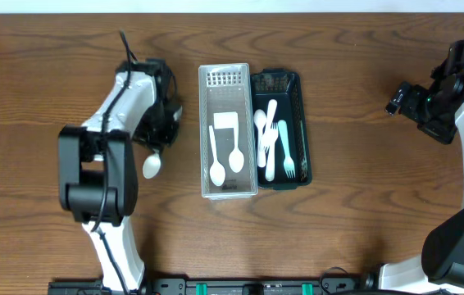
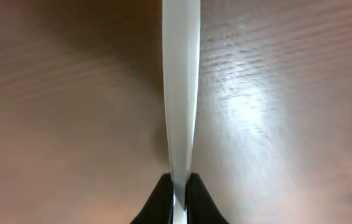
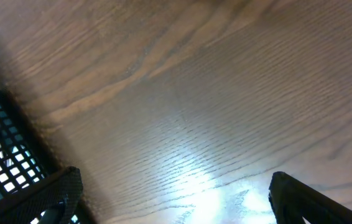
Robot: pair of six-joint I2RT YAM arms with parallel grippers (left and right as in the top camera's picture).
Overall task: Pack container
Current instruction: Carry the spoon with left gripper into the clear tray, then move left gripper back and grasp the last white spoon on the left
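Observation:
A clear plastic bin [image 1: 206, 131] holds two white spoons and a white card. Beside it on the right, a dark green basket [image 1: 301, 106] holds white and pale blue cutlery. My left gripper [image 1: 160, 141] is left of the clear bin, shut on the handle of a white spoon [image 1: 152, 166] whose bowl hangs toward the table's front. In the left wrist view the white handle [image 2: 181, 87] runs straight up from between the closed fingers [image 2: 180, 186]. My right gripper [image 1: 404, 98] is open and empty at the far right, over bare wood [image 3: 176, 205].
The dark green basket's mesh corner [image 3: 2, 143] shows at the left edge of the right wrist view. The wooden table [image 1: 363, 197] surrounds both containers. The arm bases stand at the table's front edge.

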